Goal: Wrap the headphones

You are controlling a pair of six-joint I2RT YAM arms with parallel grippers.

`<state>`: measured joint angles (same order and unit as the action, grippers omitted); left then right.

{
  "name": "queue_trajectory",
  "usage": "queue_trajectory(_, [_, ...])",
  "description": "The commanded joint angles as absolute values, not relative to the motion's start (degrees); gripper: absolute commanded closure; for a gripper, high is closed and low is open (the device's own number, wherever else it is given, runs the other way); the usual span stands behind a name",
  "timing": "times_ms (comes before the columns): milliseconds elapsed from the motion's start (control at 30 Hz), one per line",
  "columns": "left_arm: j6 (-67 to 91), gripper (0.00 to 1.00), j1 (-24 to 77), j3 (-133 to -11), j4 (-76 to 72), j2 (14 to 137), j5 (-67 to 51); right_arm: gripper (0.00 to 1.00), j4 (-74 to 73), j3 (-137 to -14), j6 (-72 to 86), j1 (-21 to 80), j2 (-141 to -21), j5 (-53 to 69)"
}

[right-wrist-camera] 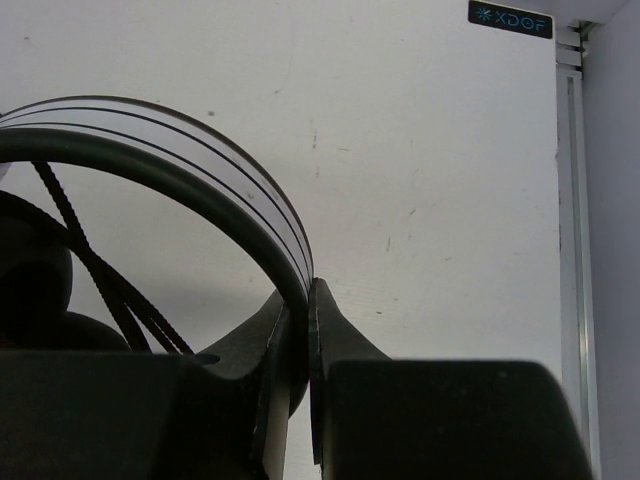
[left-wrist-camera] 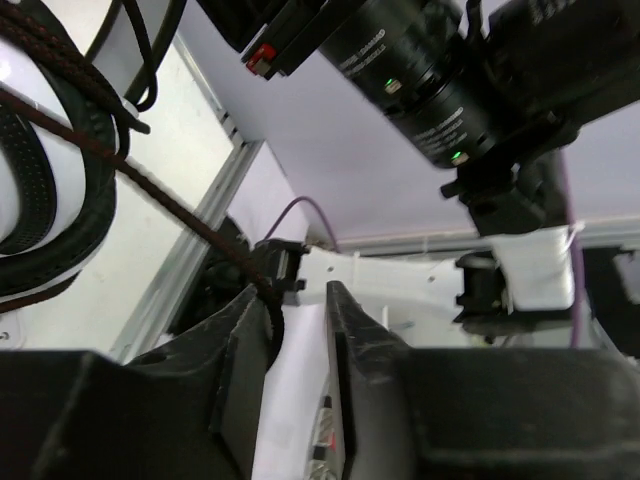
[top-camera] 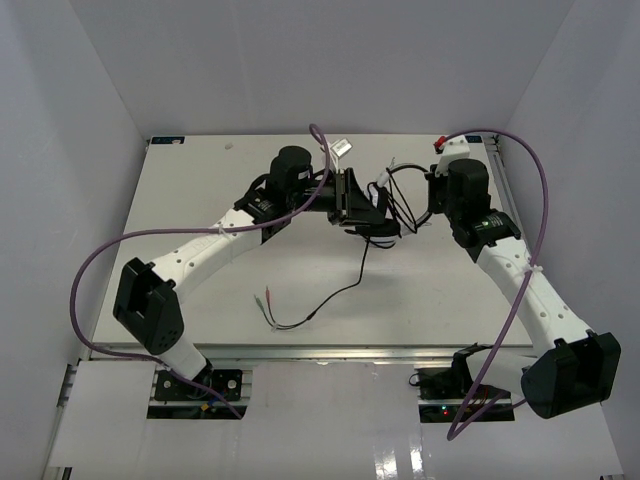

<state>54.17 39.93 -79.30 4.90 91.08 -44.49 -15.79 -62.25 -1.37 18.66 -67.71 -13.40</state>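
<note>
Right wrist: white-and-black over-ear headphones are pinched by the right pincer, likely steadied for wrapping; the left pincer is spread.

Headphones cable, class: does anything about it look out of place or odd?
Yes. A long stretch of the cable trails loose across the table toward the near edge, plugs splayed apart, not wound round the headphones held by the right gripper.
</note>
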Motion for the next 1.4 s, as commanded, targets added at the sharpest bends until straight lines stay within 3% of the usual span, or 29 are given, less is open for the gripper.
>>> queue_trajectory(0, [63.61,0.58,42.58,-82.84,-2.02,92.43,-38.78,0.92,-7.04,-61.22,1.63,18.33,-65.16,-18.36])
queue_trajectory(200, [63.69,0.55,46.78,-86.08,-2.04,95.35,-35.87,0.92,-7.80,-62.15,3.46,18.36,-66.67,-17.00])
queue_trajectory(433, [60.12,0.53,54.27,-81.85,-4.39,98.48,-32.17,0.92,-11.89,-67.69,7.24,16.01,-68.05,-10.58])
queue_trajectory(767, [33.27,0.52,67.92,-69.67,-7.09,92.32,-7.35,0.92,-19.13,-76.84,18.20,6.53,-70.59,9.15])
queue_trajectory(1100, [8.40,0.49,69.08,-42.60,-32.53,91.65,8.68,0.92,-21.71,-75.51,24.78,-2.63,-66.99,27.03])
queue_trajectory(1367, [3.15,0.50,67.17,-40.73,-39.39,100.80,12.20,0.92,-22.56,-75.86,26.63,-2.90,-64.26,32.11])
